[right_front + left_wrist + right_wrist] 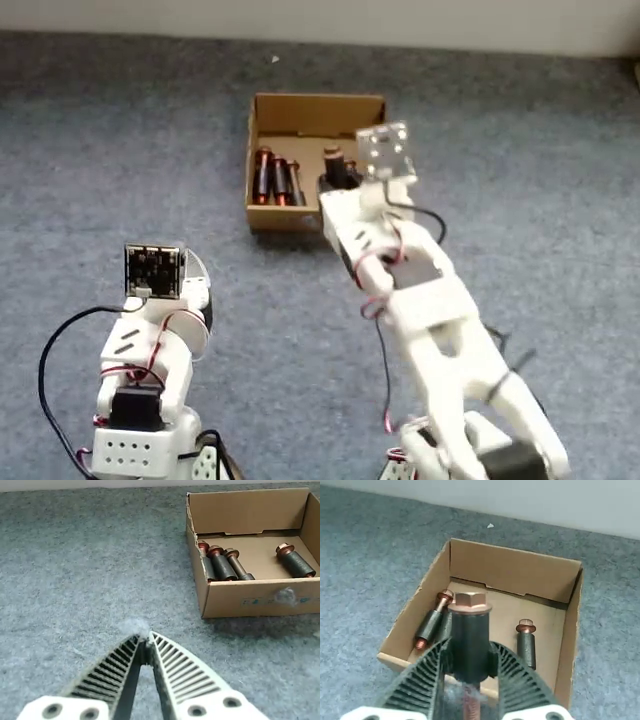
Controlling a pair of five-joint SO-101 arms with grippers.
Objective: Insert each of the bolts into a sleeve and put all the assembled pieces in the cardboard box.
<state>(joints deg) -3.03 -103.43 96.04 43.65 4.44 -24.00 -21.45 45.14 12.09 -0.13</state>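
Right gripper [469, 650] was clamped on a dark sleeve [469, 637], one finger on each side, holding it upright. A copper bolt [470, 602] sat in the sleeve. Its hex head rested on the top rim and its shank tip poked out below, between the fingers. This assembled piece hung over the near wall of the box [515, 572], above the floor and touching nothing else. The right arm [430, 300] stretched from the near edge of the carpet [120, 150] up to that wall.

The box sat open on the carpet, toward the middle of the far edge. Three pieces [220, 565] lay side by side on its floor against the left wall, heads toward the far wall. A fourth piece [296, 562] lay apart from them, nearer the right wall, its head also toward the far wall.

Left gripper [145, 642] was closed with its tips meeting on nothing. It pointed down at the carpet toward the near left, well apart from the box. A tuft of fluff [134, 627] lay on the carpet just at its tips
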